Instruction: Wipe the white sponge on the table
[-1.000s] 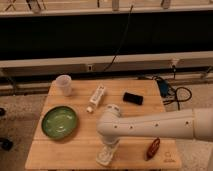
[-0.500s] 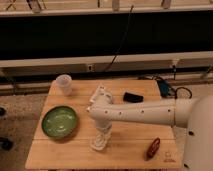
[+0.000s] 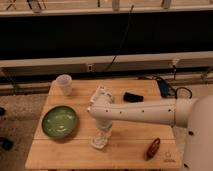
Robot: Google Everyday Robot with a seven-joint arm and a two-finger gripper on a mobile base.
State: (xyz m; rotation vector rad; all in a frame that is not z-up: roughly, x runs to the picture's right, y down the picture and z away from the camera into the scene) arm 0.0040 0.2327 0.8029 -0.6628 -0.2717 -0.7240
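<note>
- The claw is down on the white sponge, front-middle of the bench; whether it grips cannot be told.
- Bare wood separates the sponge from the front edge.
- The green plate is near; the brown object is well apart.
- A second ago, claw and sponge sat nearer that edge.

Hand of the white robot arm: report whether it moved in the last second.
Yes. The hand has shifted toward the round green plate and away from the light-brown wooden table's near edge, now low over the tabletop beside that plate.
</note>
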